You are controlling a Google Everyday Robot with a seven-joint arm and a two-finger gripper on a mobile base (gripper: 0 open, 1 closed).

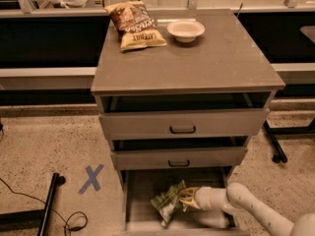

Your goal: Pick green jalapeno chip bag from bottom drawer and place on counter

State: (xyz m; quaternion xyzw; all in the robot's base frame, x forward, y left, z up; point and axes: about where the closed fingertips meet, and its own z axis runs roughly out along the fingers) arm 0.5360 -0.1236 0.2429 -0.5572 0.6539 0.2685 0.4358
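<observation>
The green jalapeno chip bag (166, 203) lies crumpled and tilted in the open bottom drawer (140, 188), left of the middle. My gripper (185, 199) reaches in from the right, low in the drawer, with its fingers closed on the bag's right edge. The white arm runs off to the lower right. The counter (216, 58) is the flat grey-brown top of the cabinet, above the drawers.
A brown-and-tan chip bag (134, 24) and a white bowl (185, 30) sit at the back of the counter. The two upper drawers (182, 124) stand slightly pulled out above the gripper. A blue X (91, 178) marks the floor on the left, near a black stand and cable.
</observation>
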